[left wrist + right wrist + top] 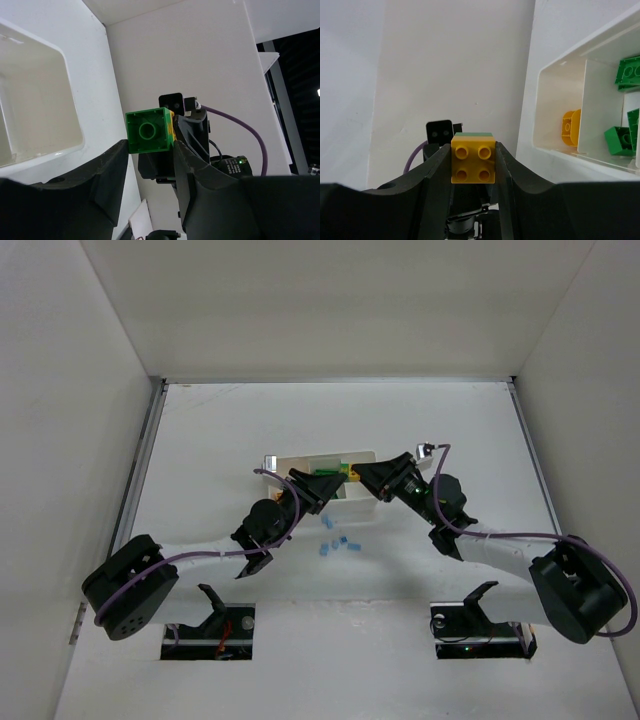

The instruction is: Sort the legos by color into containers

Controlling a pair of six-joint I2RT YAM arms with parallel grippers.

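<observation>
Green square plastic brick (148, 131) sits clamped in the left gripper (150, 151), yellow square plastic brick (473, 162) in the right gripper (473, 167); they seem joined along the line between grippers, above the white plastic tray (570, 157)

Glossy, smooth green square plastic brick (148, 131) and yellow four-stud plastic brick (473, 162); beside the latter, matt black moulded fingers (432, 180) and a smooth, slightly shiny white rectangular plastic tray (555, 95).

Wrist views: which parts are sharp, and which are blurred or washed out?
Left wrist: green brick sharp, tray pale and washed out. Right wrist: yellow brick sharp and evenly lit, near fingers dark and soft.
</observation>
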